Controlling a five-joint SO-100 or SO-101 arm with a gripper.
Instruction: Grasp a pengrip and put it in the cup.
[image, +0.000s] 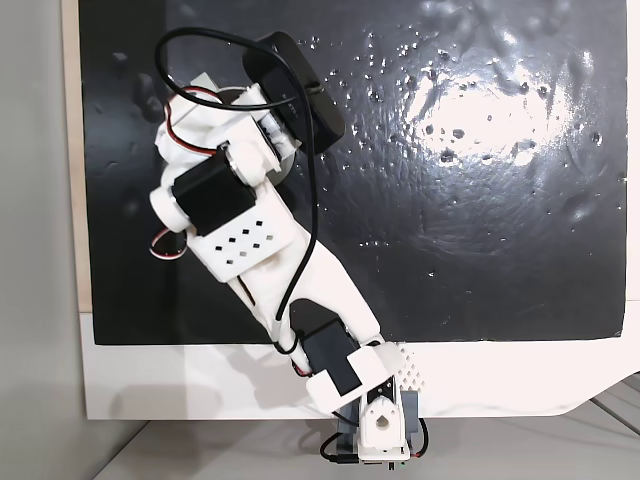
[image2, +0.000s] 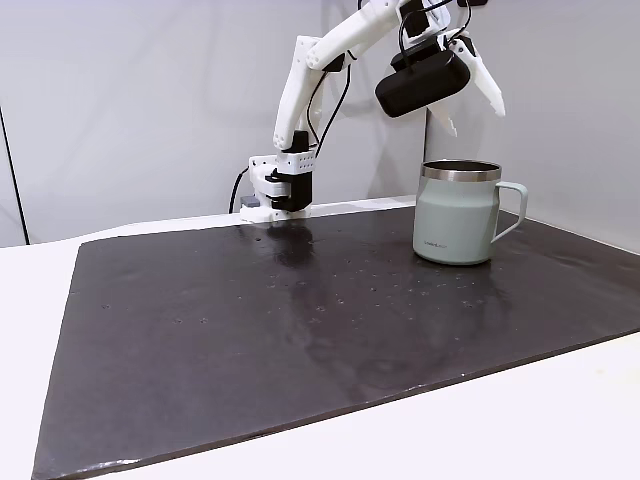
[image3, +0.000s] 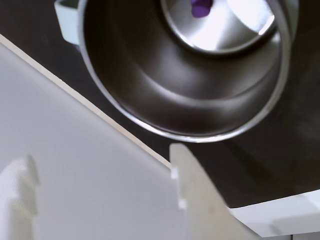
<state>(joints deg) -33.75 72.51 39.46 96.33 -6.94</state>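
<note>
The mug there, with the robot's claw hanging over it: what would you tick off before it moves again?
1. Pengrip inside the cup: ok. The wrist view shows a purple piece on the cup's bottom.
2. Gripper let go: ok. Its fingers stand apart with nothing between them.
3. Gripper clear of the cup: ok. In a fixed view it hangs above the rim, not touching.
4. Cup upright on the black mat: ok, handle to the right in that view.
5. More pengrips left to pick up: cannot tell. None is seen on the mat, but the arm hides part of it from above.
6. Path back free: ok, judging from the bare mat around the cup.
</note>
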